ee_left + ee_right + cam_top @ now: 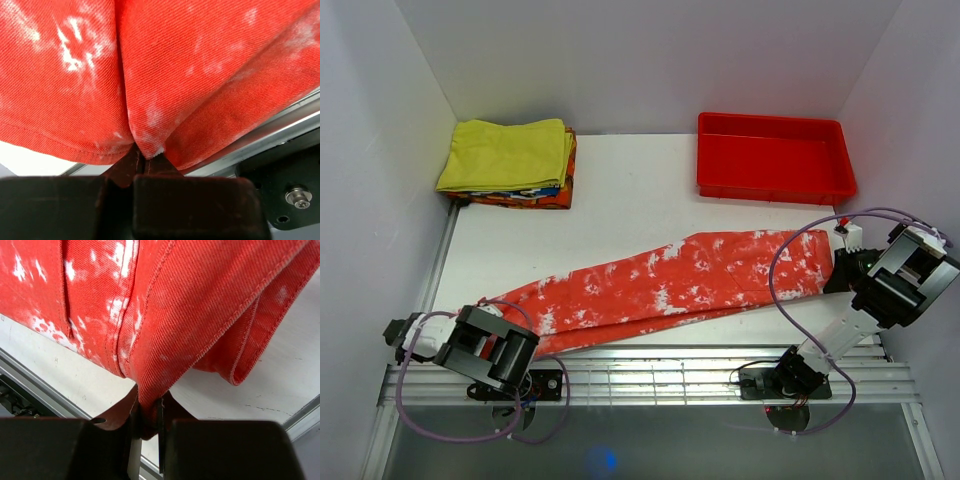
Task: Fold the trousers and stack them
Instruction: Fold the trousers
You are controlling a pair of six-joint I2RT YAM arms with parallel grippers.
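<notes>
Item: trousers (680, 280), laid lengthwise across the table (620, 200), narrow leg end at your left, wider end at your right. Left gripper (144, 159) is pinched on the leg-end cloth and right gripper (148, 412) is pinched on the wider end's folded edge. Step in hand, by judgement: laying the trousers flat, so your next move calls for letting go of the cloth.

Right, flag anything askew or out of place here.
Only the trousers: they run slantwise across the table, one end pinched in the left gripper, the other in the right gripper. Nothing looks spilled or damaged.
</notes>
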